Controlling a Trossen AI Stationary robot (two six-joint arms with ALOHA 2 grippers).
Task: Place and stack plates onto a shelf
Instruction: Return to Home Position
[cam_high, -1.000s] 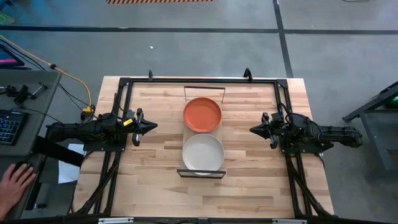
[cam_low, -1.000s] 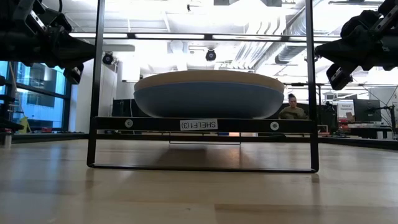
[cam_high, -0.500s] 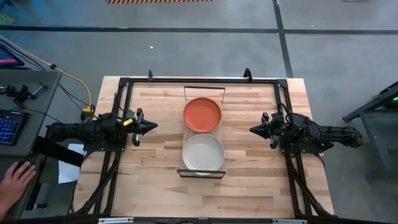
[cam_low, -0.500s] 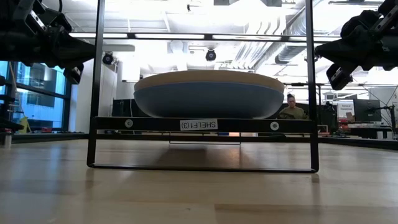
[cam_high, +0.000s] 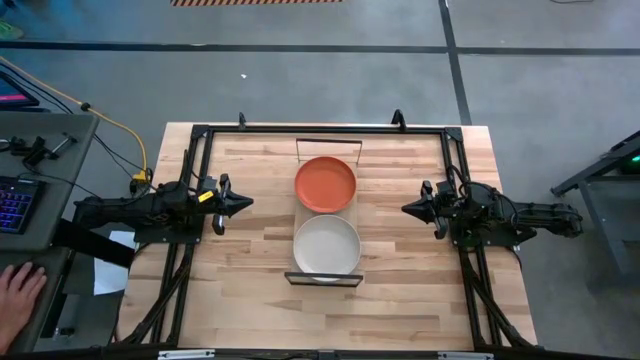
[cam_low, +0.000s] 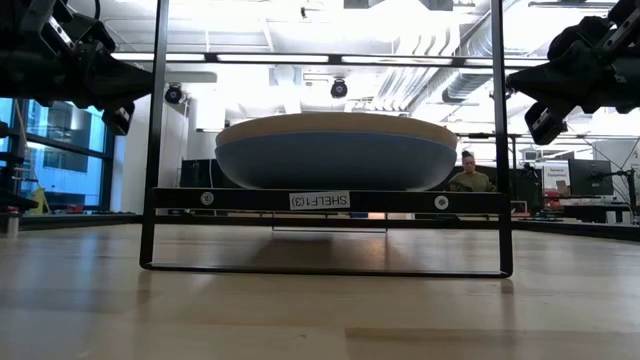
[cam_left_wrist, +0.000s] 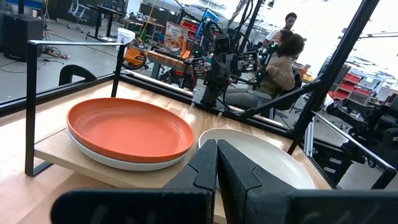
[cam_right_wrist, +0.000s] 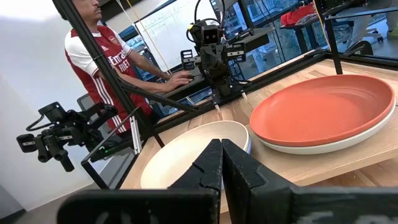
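Note:
The shelf (cam_high: 300, 212) stands mid-table, a narrow light-wood board with black wire frames at both short ends. On its far half the red plate (cam_high: 325, 184) lies on the pale blue-white plate (cam_left_wrist: 93, 155). On its near half the cream plate (cam_high: 326, 246) sits in the blue plate (cam_low: 330, 165). My left gripper (cam_high: 249, 202) hovers shut left of the shelf; my right gripper (cam_high: 405, 209) hovers shut right of it. Both are raised above the table, apart from the plates.
Black rails frame the table (cam_high: 400, 300). Bare wood lies on both sides of the shelf and toward the near edge. A person's hand (cam_high: 18, 295) rests at a desk left of the table. People show beyond the table in both wrist views.
Neither arm and none of the plates have moved. The person's hand at the left desk has shifted a little to the left.

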